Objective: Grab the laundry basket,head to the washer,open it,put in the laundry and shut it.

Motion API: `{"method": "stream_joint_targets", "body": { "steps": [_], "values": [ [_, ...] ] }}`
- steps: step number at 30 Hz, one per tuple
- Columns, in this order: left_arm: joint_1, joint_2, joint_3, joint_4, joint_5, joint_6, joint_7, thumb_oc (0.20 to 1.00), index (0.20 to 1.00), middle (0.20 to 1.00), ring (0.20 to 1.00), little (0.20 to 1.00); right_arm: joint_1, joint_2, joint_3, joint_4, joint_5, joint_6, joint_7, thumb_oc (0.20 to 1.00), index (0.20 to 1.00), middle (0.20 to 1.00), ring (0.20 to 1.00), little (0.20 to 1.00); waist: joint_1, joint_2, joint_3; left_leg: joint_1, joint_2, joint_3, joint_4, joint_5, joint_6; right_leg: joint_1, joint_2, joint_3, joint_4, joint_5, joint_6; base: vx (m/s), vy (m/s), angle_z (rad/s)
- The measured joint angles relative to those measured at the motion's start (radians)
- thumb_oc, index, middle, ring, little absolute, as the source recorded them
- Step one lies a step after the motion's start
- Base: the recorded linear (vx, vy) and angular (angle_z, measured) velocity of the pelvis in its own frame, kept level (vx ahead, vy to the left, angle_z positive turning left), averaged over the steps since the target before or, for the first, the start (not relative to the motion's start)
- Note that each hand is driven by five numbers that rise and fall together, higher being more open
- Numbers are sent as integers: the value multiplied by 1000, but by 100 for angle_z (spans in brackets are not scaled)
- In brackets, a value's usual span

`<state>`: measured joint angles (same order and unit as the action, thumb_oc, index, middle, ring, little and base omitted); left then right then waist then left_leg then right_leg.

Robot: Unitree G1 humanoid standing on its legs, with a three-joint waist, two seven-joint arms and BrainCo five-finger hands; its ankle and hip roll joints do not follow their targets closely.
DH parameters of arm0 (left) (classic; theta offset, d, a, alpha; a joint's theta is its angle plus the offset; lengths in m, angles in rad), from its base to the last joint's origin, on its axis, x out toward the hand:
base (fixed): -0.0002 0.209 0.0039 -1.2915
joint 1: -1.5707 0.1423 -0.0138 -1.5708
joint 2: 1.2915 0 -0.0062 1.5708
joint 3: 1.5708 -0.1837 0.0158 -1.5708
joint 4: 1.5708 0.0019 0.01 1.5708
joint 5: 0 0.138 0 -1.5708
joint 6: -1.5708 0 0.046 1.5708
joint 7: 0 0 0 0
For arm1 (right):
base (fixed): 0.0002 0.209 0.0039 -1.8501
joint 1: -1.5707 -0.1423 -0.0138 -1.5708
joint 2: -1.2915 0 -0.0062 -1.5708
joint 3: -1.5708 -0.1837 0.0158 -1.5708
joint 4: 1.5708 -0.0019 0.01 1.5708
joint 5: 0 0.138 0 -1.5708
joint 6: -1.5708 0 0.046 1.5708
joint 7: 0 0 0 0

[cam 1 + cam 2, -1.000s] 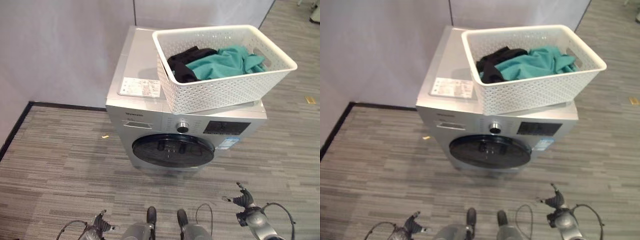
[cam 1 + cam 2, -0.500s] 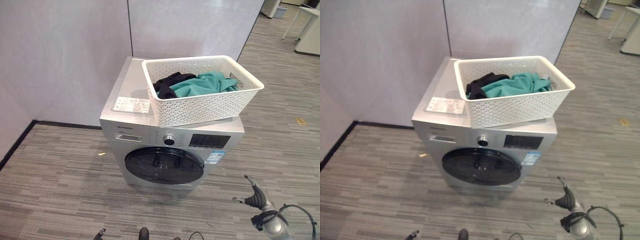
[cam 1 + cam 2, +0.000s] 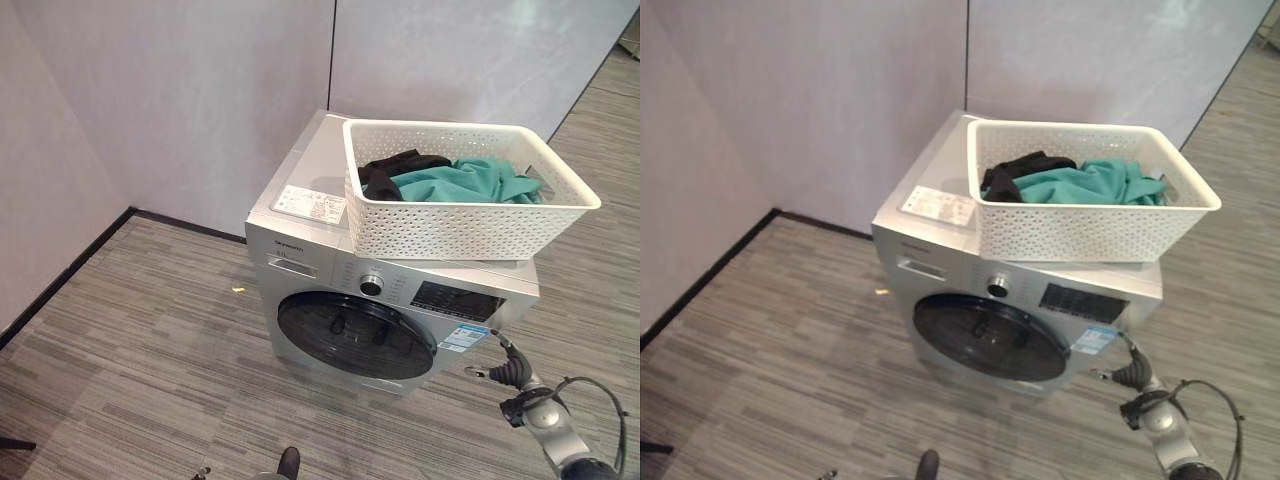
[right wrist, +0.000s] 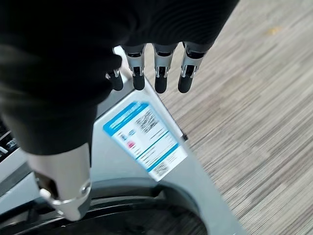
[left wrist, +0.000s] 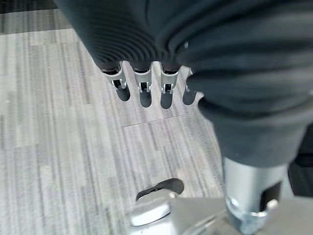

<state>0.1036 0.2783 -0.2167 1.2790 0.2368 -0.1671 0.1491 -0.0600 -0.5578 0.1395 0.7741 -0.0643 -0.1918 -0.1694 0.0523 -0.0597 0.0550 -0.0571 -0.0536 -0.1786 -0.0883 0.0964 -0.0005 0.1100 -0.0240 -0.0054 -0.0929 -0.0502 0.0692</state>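
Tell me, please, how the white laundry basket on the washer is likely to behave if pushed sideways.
The laundry basket would probably slide easily on the washing machine's smooth top. Its right end overhangs the edge, so it may tip. Holding only a few clothes, it is likely light.

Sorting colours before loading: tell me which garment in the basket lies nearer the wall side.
The black garment. It sits at the end of the white basket towards the side wall, while the teal garment fills the middle and the other end.

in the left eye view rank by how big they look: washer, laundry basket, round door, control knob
1. washer
2. laundry basket
3. round door, clearly smaller than the basket
4. control knob
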Motion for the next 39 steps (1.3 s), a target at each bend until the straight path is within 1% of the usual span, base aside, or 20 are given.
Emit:
{"method": "stream_joint_targets", "body": {
  "steps": [2,6,8,12,15,18,22,26,29,30,34,35,39],
  "values": [
    [0,3,0,0,-1,0,0,1000,1000,1000,1000,1000,-17,14,0,29,28,0,0,1000,1000,1000,1000,1000,1,-7,9,0,-1,-4,0,1,-1,3,0,-6,0,-1,0,31,-5,12],
    [0,13,-1,-1,-2,1,0,1000,1000,1000,1000,1000,-37,38,1,71,78,1,0,1000,1000,1000,1000,1000,22,-19,19,0,-3,-6,0,1,-3,5,-1,-8,0,-5,1,35,-4,3],
    [0,13,-3,-4,-2,1,0,1000,1000,1000,1000,1000,-43,41,2,76,90,1,0,1000,1000,1000,1000,1000,28,-19,24,0,-6,-8,0,0,-4,6,-3,-10,0,-9,7,24,2,4],
    [0,13,-5,-6,-2,0,0,1000,1000,1000,1000,1000,-68,44,10,113,90,1,-1,1000,1000,1000,1000,1000,32,-14,32,-1,-11,-11,0,1,-2,6,-8,-15,0,-10,8,14,-8,4],
    [-5,14,-5,-10,-2,-2,2,1000,1000,1000,1000,1000,-75,48,39,121,91,1,-1,1000,1000,1000,1000,1000,30,-11,35,-14,-14,-32,0,5,-2,0,-8,-33,0,-11,6,25,-6,15],
    [-5,16,-42,-14,-1,-3,2,1000,1000,1000,1000,1000,-107,60,74,167,91,-1,0,1000,1000,1000,1000,1000,43,-11,36,-16,-15,-34,0,7,-1,-2,-8,-35,0,-12,5,41,-2,5],
    [-4,16,-44,-15,-1,-3,2,1000,1000,1000,1000,1000,-141,78,86,207,91,0,0,1000,1000,1000,1000,1000,47,-9,37,-16,-16,-36,0,7,-1,-1,-8,-38,0,-13,5,0,0,0],
    [-8,16,-47,-15,0,-3,2,1000,1000,1000,1000,1000,-174,84,123,249,90,0,0,1000,1000,1000,1000,1000,47,-1,43,-28,-17,-56,0,12,-8,-6,-7,-57,0,-14,5,-22,-1,11],
    [-21,17,-81,-16,1,-4,3,1000,1000,1000,1000,1000,-228,86,164,297,89,2,-1,1000,1000,1000,1000,1000,61,9,67,-48,-13,-62,0,19,-17,-22,0,-64,0,-13,3,-28,1,11],
    [-23,17,-81,-18,1,-4,3,1000,1000,1000,1000,1000,-239,87,168,298,89,2,-1,1000,1000,1000,1000,1000,73,12,76,-55,-11,-62,0,22,-19,-29,3,-64,0,-12,2,-32,3,1],
    [-21,18,-84,-23,1,-4,3,1000,1000,1000,1000,1000,-278,99,197,319,88,2,-1,1000,1000,1000,1000,1000,88,19,90,-70,-10,-78,0,30,-20,-40,7,-79,0,-7,-5,-21,3,10],
    [-22,19,-92,-27,1,-4,4,1000,1000,1000,1000,1000,-288,113,197,350,85,2,-2,1000,1000,1000,1000,1000,99,20,91,-75,-10,-87,0,31,-21,-41,7,-88,1,-6,-9,-24,6,19],
    [-23,20,-113,-46,1,-5,3,1000,1000,1000,1000,1000,-345,121,220,403,76,4,-5,1000,1000,1000,1000,1000,103,24,96,-86,-10,-88,1,35,-22,-53,8,-88,5,-6,-9,-7,2,3]
  ]
}}
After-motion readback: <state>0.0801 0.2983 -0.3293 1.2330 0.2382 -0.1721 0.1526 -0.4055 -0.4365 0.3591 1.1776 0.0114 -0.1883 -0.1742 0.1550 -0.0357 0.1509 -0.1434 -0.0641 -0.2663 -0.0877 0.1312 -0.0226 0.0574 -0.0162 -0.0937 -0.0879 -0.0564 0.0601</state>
